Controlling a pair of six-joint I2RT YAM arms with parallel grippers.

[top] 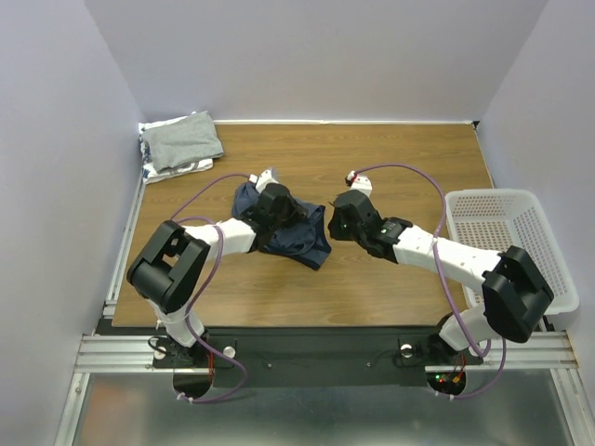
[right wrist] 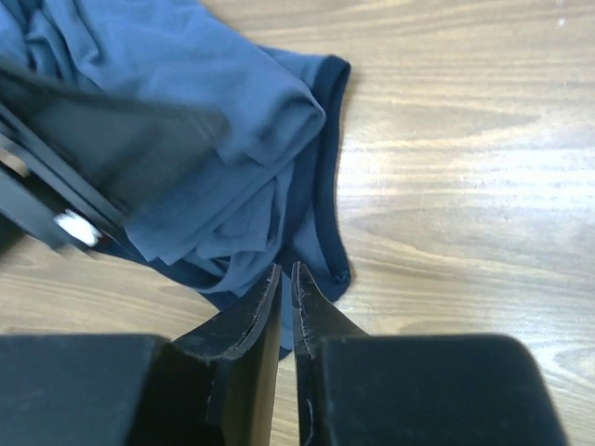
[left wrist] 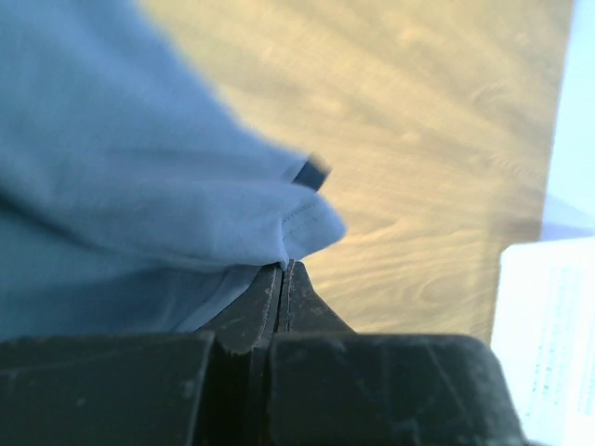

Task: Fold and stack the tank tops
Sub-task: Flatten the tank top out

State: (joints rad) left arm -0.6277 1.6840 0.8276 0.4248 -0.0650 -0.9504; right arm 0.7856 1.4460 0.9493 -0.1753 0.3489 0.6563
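A crumpled slate-blue tank top (top: 302, 243) lies in the middle of the wooden table (top: 400, 158), between two robot arms. The left gripper (left wrist: 284, 274) is clamped tight on a fold of its cloth, probably to lift and spread it for folding. The right gripper (right wrist: 286, 277) sits at the dark-trimmed hem, jaws almost together with a thin slit; whether cloth is nipped cannot be told. A light grey top (top: 184, 139) rests folded on a patterned top (top: 156, 173) in the far left corner, seemingly the stack. A white mesh basket (top: 548, 243) stands at the right edge.
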